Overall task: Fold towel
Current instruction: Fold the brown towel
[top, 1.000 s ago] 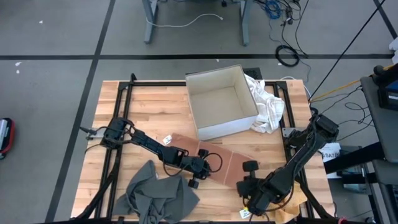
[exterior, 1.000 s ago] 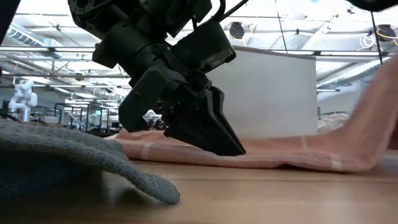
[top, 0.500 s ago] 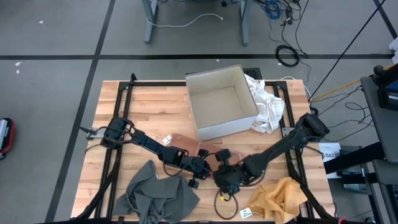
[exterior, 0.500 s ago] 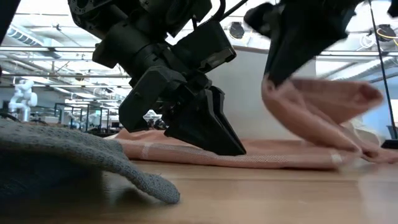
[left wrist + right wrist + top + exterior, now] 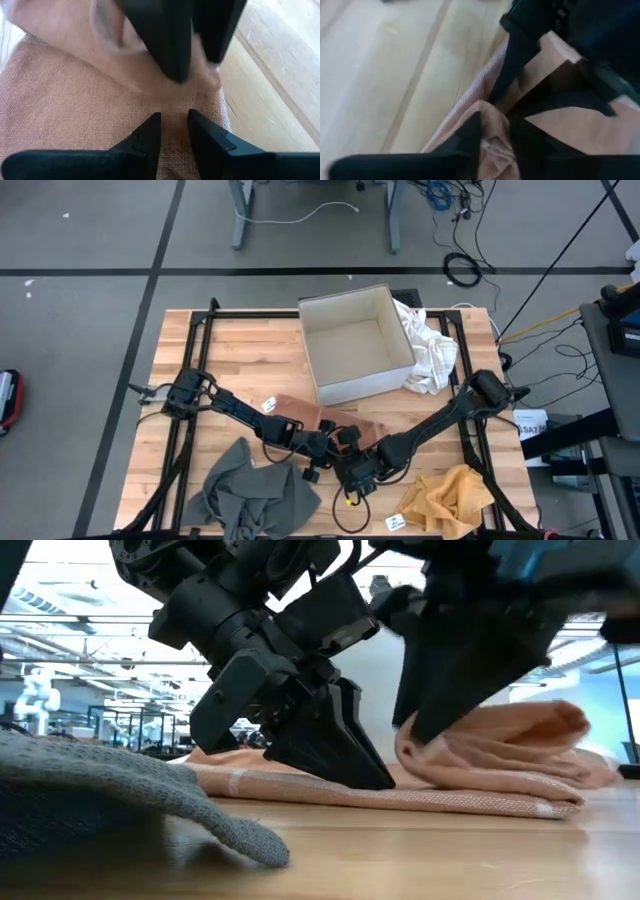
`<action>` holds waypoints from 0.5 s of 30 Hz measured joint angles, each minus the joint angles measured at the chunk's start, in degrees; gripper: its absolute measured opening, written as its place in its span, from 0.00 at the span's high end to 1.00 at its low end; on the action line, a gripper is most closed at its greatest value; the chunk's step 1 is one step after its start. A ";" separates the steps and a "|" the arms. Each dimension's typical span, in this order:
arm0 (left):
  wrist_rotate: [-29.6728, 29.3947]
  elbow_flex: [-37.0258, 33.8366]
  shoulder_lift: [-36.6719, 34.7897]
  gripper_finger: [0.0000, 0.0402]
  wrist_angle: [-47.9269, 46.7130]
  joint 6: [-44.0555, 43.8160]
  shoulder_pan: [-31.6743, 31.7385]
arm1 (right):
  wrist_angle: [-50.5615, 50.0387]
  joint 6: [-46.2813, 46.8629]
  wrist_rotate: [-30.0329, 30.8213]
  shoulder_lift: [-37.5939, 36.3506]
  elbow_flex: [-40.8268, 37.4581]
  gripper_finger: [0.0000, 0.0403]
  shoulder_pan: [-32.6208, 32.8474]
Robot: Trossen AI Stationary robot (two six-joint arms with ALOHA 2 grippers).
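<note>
The pink towel (image 5: 300, 408) lies on the wooden table in front of the box, its right part doubled back over itself (image 5: 520, 735) onto the lower layer (image 5: 470, 802). My left gripper (image 5: 328, 442) (image 5: 173, 122) stands with its tips on the lower layer, fingers a little apart. My right gripper (image 5: 348, 463) (image 5: 440, 705) is right beside it, at the end of the doubled-back part, with cloth between its fingers (image 5: 492, 131). My left gripper presses its two fingertips (image 5: 152, 125) down on the towel's flat lower layer, close to its near edge (image 5: 220, 100), slanting down from the table's left. No cloth rises between the fingers. My right gripper has the doubled-back end of the towel (image 5: 490, 120) between its two fingers, slanting down from the table's right. That end is held above the lower layer (image 5: 415, 755). One layer or several, I cannot tell.
A grey cloth (image 5: 250, 495) lies bunched at the near left, close to the left gripper. A yellow cloth (image 5: 450, 495) lies at the near right. A white open box (image 5: 355, 345) stands at the far middle, with a white cloth (image 5: 430, 350) beside it.
My right gripper has swung from the near right toward the table's left and down, rolling as it went. It carried the towel's right end with it. That end is now folded over the part beside my left gripper, which stayed where it was.
</note>
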 joint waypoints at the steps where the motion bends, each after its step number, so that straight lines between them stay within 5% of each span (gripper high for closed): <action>1: -0.01 0.00 0.00 0.74 -0.04 -0.18 0.00 | -0.45 0.62 1.03 -0.93 0.00 0.69 0.52; 7: -0.07 0.00 0.00 0.74 -0.12 -0.74 0.00 | -3.20 3.98 8.25 -7.32 0.00 0.46 5.02; 15: -0.07 0.00 0.00 0.74 -0.19 -0.80 0.07 | -23.14 26.39 10.81 -9.45 0.09 0.48 11.62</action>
